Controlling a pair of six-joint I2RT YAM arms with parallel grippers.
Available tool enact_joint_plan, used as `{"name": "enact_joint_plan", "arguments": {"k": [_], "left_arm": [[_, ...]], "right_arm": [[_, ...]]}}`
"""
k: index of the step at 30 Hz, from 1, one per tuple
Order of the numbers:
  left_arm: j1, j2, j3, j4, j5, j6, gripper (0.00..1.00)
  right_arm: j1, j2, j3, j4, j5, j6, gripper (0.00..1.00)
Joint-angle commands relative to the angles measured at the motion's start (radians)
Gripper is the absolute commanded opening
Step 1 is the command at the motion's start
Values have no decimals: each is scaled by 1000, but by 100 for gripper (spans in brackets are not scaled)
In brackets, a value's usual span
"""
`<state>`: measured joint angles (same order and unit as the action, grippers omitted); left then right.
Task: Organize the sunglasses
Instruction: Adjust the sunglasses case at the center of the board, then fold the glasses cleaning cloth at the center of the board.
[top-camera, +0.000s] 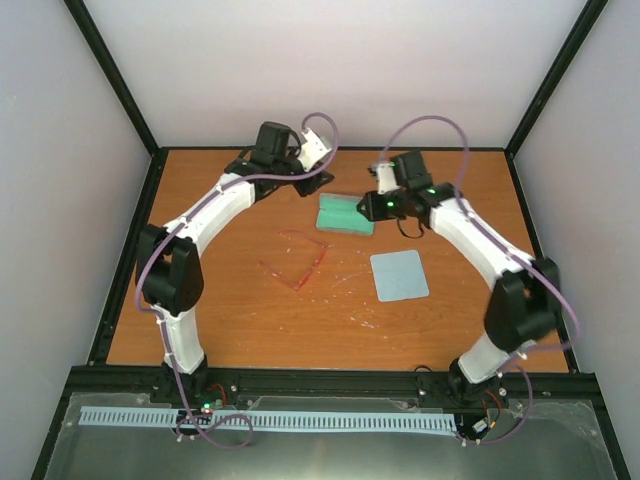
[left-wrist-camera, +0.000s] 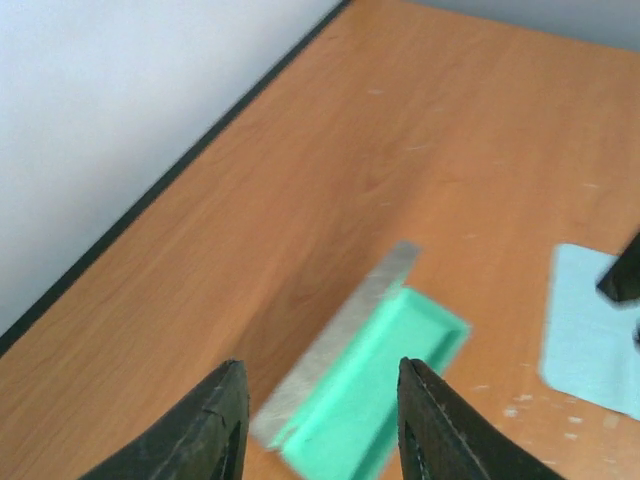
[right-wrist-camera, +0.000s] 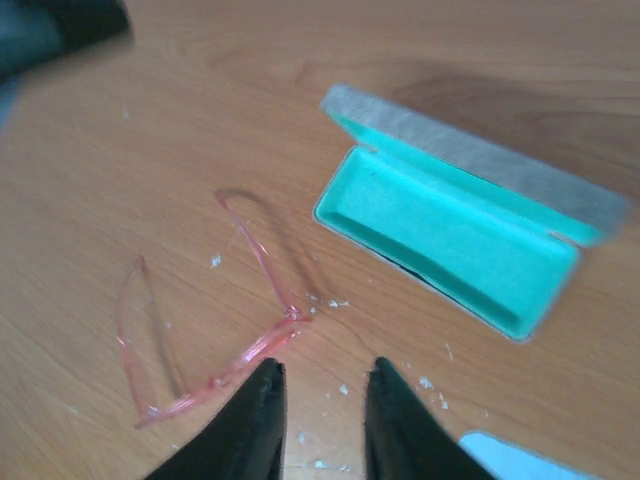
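The sunglasses (top-camera: 295, 262) lie on the bench (top-camera: 250, 320) with both temples spread, near the open case (top-camera: 346, 214) but not touching it, on its near-left side; the cloth (top-camera: 399, 275) lies apart to the right.

The main risk, as I judge it, is the frame itself: it is thin and lies almost flat on the wood, so a pinch could miss, skid it away or bend a temple; with the temples unfolded it would probably not sit inside the case, so a rushed drop could leave it across the rim; a nudge could also slide the light case or tip its lid down.

Both arms arch far forward and flank the case; the left end effector (left-wrist-camera: 320, 420) hangs over the case's far-left side, fingers well apart and holding nothing; the right end effector (right-wrist-camera: 320, 420) is tilted down toward the frame's bridge, fingers separated by only a narrow gap, also holding nothing.
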<state>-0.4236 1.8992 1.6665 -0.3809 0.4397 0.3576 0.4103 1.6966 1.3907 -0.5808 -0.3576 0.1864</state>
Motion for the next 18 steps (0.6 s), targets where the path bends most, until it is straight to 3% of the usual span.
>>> {"name": "enact_joint_plan", "arguments": {"k": [1,6,13,18], "left_arm": [[-103,-31,7,-109,116,12,39],[-172,11,-38,-160,106,29,37],[-237,110,47,-242,41,-5,38],[-256,166,111,-276,18,-42,37]], "right_arm": [[-105,-164,-185,-69,130,67,20],[-242,-179,-344,-91,134,82,25],[-246,-42,-326,-119,130,44,32],[-248,16,-283,-122,216,7,32]]}}
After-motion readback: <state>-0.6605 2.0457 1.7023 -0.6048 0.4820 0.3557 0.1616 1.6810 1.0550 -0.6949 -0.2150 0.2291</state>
